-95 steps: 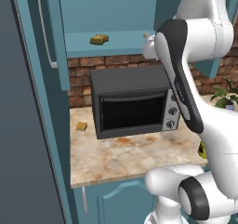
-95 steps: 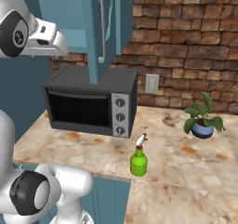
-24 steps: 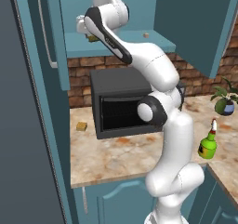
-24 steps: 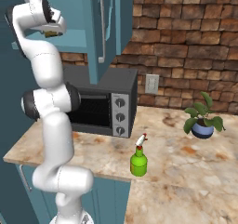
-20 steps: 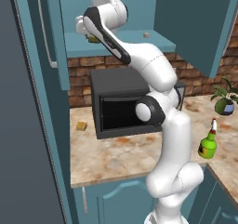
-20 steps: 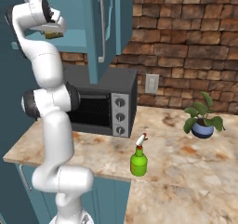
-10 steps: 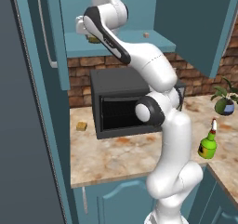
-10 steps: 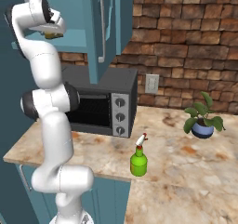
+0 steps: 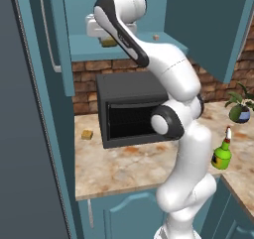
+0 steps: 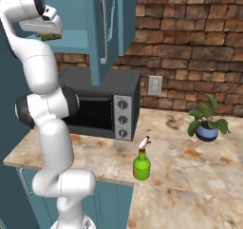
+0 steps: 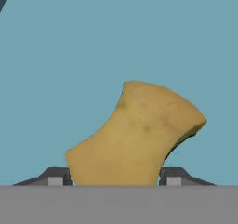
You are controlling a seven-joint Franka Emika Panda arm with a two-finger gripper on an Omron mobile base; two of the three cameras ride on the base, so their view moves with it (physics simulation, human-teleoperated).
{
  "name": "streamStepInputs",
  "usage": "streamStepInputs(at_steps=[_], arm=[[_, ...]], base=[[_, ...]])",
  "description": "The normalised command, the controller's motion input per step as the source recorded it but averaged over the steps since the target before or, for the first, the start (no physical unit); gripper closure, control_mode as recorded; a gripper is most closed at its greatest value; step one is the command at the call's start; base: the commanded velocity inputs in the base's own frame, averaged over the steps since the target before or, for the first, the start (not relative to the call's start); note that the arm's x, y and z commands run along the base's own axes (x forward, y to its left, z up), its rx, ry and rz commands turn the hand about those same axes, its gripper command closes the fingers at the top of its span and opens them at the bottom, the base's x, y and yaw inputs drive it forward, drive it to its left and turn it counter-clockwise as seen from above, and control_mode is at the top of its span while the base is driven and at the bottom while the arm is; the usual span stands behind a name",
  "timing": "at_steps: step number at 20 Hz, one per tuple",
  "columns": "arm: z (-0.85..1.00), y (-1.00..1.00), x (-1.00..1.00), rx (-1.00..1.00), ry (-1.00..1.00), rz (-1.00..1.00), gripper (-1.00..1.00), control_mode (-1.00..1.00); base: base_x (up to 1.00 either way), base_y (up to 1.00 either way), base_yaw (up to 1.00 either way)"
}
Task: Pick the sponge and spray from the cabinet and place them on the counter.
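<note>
Sponge: a mustard-yellow block [image 11: 137, 135] is seen in the hand view, held just off the teal shelf [image 9: 124, 47] of the cabinet [image 9: 208, 25]; in the left base view a sliver of it [image 9: 109, 42] is seen under the hand, and in the right base view it [image 10: 52, 35] is seen just below the hand.
Claw: the gripper [image 11: 111, 176] is placed over the sponge, one dark fingertip [image 11: 56, 175] seen at either side of its near end; the jaws are partly closed around it and hold it. In the base views the hand [image 9: 101, 29] is seen at shelf height inside the open cabinet.
Spray: the green bottle [image 10: 141, 164] with a white-and-red top is stood upright on the counter [image 10: 190, 171] near its front edge, well apart from the sponge; it [image 9: 222, 153] is also seen at the right of the left base view.
Cabinet: both doors are swung open, the long silver handle [image 10: 101, 23] shown on the right door.
Shelf, other item: a tiny tan cube [image 9: 156, 36] is set further right on the shelf.
Counter, other items: a black microwave [image 9: 130, 109] is stood under the shelf, a small orange-tan block [image 9: 87, 134] just left of it, and a potted plant [image 10: 207, 123] near the brick wall [image 10: 190, 42].
</note>
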Motion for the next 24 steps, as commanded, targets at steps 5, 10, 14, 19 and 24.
streamStepInputs(at_steps=[5,10,14,19,24], arm=[[-0.20,-0.32,-1.00,0.00,0.00,0.00,1.00,-1.00],[-0.36,-0.33,-1.00,0.00,-0.02,0.00,1.00,-1.00],[-0.40,-0.29,-0.99,0.00,-0.01,0.00,1.00,-1.00],[-0.41,-0.32,-0.92,0.00,-0.03,0.00,1.00,-1.00],[-0.39,-0.28,-0.79,0.03,-0.06,0.02,1.00,-1.00]], base=[[0.00,0.00,0.00],[0.00,0.00,0.00],[0.00,0.00,0.00],[0.00,0.00,0.00],[0.00,0.00,0.00]])
